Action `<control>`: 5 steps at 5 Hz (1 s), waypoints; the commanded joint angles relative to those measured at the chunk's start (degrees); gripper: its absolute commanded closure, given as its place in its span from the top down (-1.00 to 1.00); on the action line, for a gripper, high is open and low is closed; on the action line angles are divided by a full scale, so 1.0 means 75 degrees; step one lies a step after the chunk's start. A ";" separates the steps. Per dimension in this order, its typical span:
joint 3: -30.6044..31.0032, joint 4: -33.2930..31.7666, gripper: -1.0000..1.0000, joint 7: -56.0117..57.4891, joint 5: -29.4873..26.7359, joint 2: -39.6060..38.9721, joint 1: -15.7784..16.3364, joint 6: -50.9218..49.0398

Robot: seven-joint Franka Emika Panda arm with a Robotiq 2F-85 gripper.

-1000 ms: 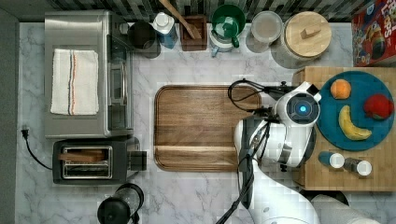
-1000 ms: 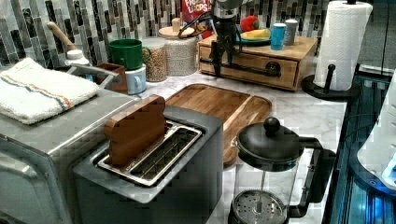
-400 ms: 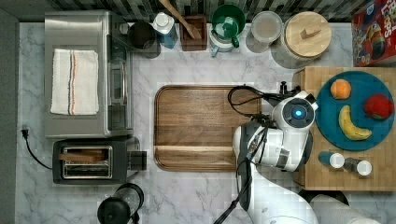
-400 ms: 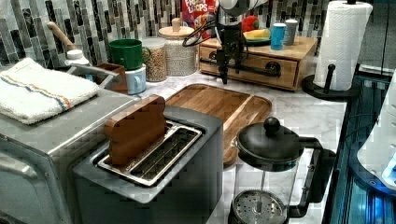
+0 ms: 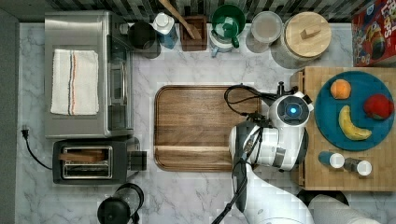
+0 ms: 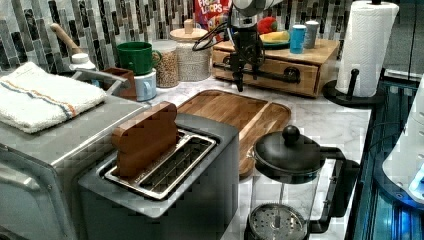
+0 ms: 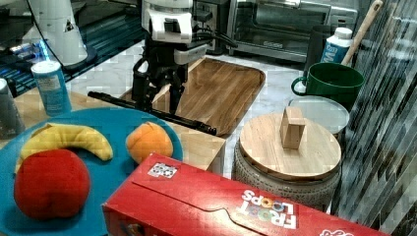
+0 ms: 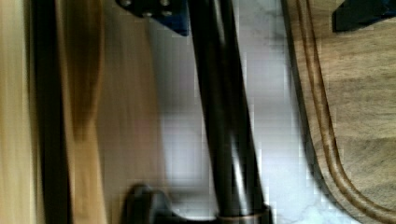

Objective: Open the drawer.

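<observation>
The light wood drawer (image 6: 305,82) sits in the front of a boxy cabinet (image 5: 308,77), and a long black bar handle (image 6: 272,76) crosses it. My gripper (image 6: 246,80) hangs fingers-down at that bar and is open. In the right view the gripper (image 7: 157,101) straddles the handle (image 7: 196,125), one finger on each side. In the wrist view the handle (image 8: 224,116) runs between the fingers (image 8: 163,14) without touching them, beside the drawer front (image 8: 130,116). In the top view my wrist (image 5: 292,112) hides the gripper. The drawer looks about flush with the cabinet.
A dark brown tray (image 5: 201,126) lies on the marble just in front of the drawer. On the cabinet stand a blue plate (image 5: 327,116) of fruit and two shakers (image 5: 348,162). A lidded jar (image 5: 306,35), a paper towel roll (image 6: 367,45), a toaster (image 5: 93,161) and a coffee press (image 6: 287,185) stand around.
My gripper has moved slightly toward the top view's bottom, staying at about the level of the handle. The drawer has not visibly moved.
</observation>
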State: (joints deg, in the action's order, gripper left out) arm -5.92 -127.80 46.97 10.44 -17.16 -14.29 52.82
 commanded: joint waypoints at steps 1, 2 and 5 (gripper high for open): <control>0.0754 -0.0201 1.00 -0.1426 0.0141 0.0413 0.1012 0.0303; 0.0831 -0.0324 1.00 -0.1775 0.0198 0.0306 0.1338 0.0530; 0.1144 -0.0296 1.00 -0.3439 0.0362 0.0389 0.1985 0.0128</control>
State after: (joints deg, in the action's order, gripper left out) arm -2.06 -130.03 27.65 14.13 -16.06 -5.63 53.74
